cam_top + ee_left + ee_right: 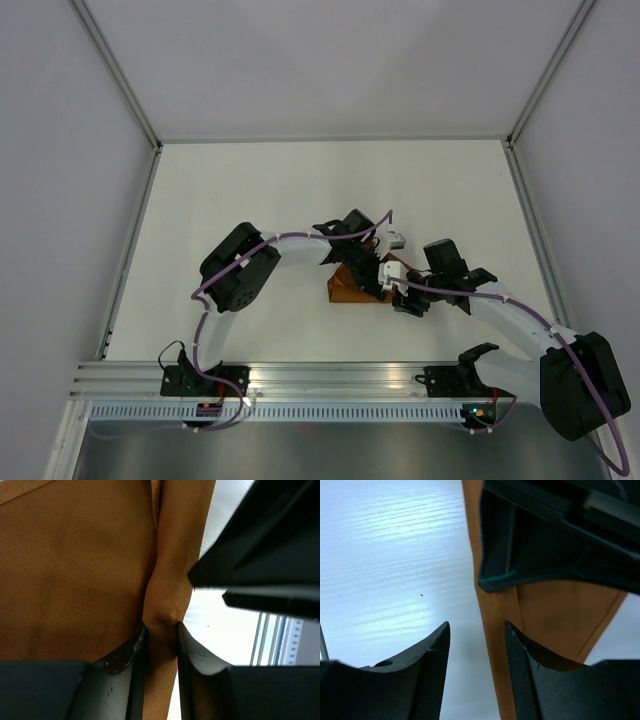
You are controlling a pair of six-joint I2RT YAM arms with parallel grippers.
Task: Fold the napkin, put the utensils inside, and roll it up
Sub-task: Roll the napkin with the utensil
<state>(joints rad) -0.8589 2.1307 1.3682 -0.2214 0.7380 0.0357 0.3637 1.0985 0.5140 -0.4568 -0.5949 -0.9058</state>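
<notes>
Left wrist view gives us the clearest read: the left gripper [160, 630] is clamped on a raised ridge of the napkin [75, 580], with cloth pressed between both fingers. From the right wrist we see the right gripper [477, 630] with its jaws apart, the white table [385, 545] and the napkin's edge showing through the gap (the edge runs just beside one finger). From above, the napkin lies folded small near the table's middle, and both grippers crowd over it.
</notes>
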